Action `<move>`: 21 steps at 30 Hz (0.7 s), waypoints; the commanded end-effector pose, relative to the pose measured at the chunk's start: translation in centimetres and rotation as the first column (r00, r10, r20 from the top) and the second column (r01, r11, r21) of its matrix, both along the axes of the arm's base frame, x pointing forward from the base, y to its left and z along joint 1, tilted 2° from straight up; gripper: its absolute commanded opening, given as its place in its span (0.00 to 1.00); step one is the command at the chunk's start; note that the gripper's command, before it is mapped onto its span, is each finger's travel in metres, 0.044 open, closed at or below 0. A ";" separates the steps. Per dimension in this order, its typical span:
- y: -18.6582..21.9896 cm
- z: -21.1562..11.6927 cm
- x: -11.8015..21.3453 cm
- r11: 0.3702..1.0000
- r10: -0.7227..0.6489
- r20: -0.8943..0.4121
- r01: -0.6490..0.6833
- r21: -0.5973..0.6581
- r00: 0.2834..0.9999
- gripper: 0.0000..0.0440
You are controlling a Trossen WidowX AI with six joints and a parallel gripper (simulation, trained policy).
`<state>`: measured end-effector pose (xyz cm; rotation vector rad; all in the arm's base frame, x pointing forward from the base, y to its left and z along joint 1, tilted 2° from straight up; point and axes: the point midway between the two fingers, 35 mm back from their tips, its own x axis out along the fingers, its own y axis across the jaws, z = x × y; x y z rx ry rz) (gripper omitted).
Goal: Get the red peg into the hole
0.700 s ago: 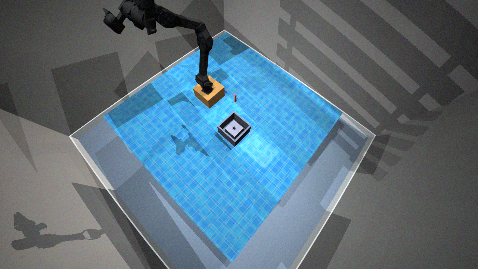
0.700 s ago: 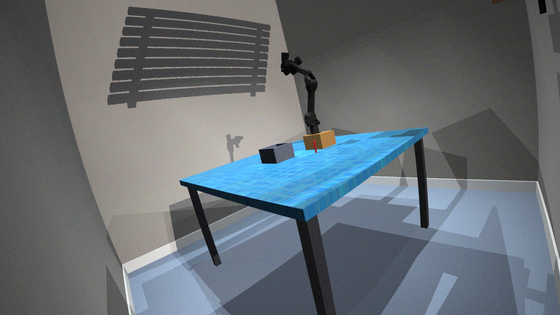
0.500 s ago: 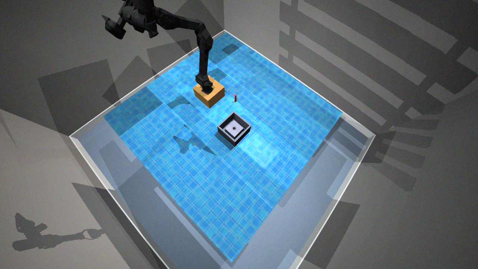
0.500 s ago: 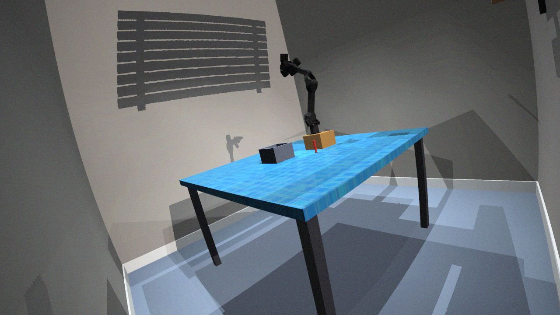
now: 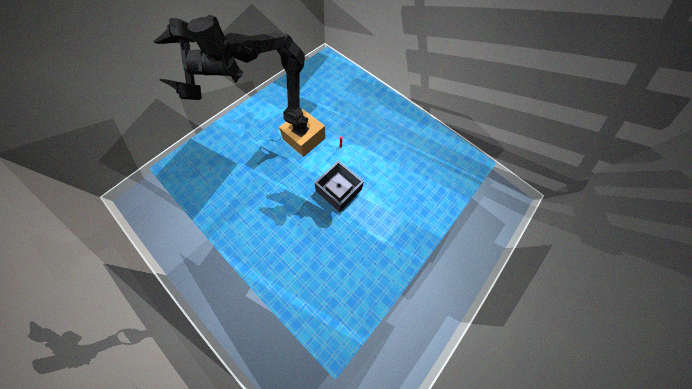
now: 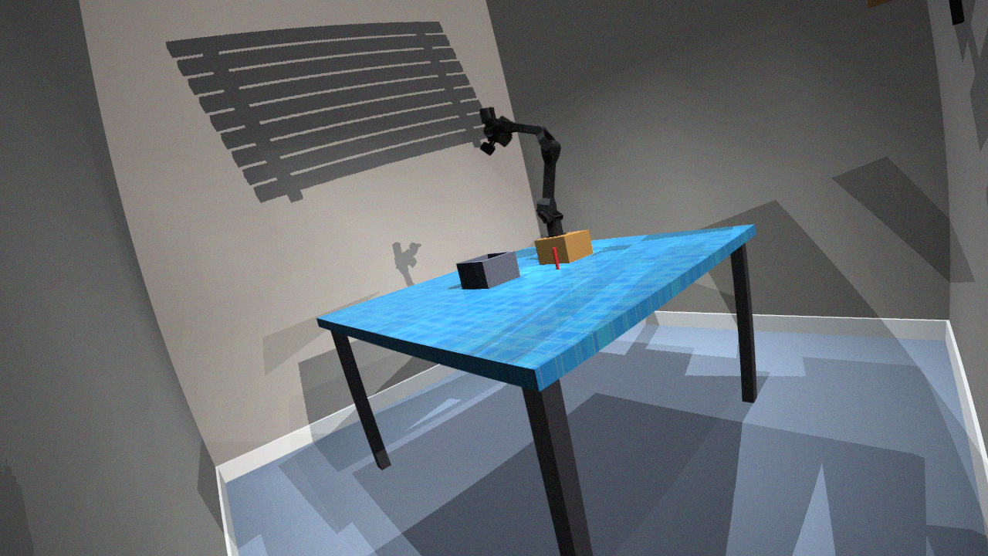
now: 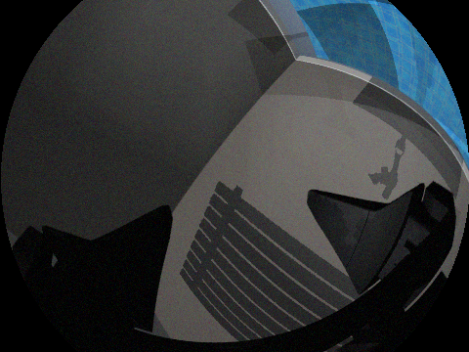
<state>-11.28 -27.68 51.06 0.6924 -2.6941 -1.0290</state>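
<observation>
Top view shows the red peg [image 5: 341,142] [image 6: 556,258] standing upright on the blue tabletop [image 5: 367,270] [image 6: 441,317], between the orange block [image 5: 303,138] [image 6: 567,247] under the arm and the open box [image 5: 351,193] [image 6: 487,270], touching neither. Inside the box lies a pale plate [image 5: 339,190] with a dark round hole [image 5: 339,185] near its middle; the peg is outside the box, and the hole has no red in it. The black arm [image 5: 293,87] [image 6: 549,176] rises from the orange block and bends over at its top, carrying the gripper [image 5: 161,60] [image 6: 485,131] [image 7: 241,205] high up, well apart from both peg and box. Its fingers stand wide apart with nothing between them; beyond them, the wrist view takes in grey walls and a piece of the blue tabletop.
</observation>
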 end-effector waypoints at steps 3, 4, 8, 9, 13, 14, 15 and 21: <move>-2.0 -2.3 2.8 0.983 0.123 -0.028 -0.118 0.141 0.992 1.00; -2.3 -2.7 3.4 0.976 0.147 -0.032 -0.140 0.166 0.989 1.00; -3.3 -4.3 5.7 0.938 0.244 -0.047 -0.224 0.264 0.969 1.00; -3.5 -4.7 6.4 0.926 0.269 -0.050 -0.244 0.289 0.962 1.00; -4.2 -6.3 8.8 0.868 0.366 -0.059 -0.318 0.382 0.929 1.00; -4.3 -6.7 9.5 0.851 0.391 -0.060 -0.335 0.405 0.919 1.00; -4.4 -7.1 10.1 0.833 0.415 -0.061 -0.352 0.427 0.908 1.00; -4.7 -9.4 14.0 0.711 0.555 -0.061 -0.435 0.552 0.829 1.00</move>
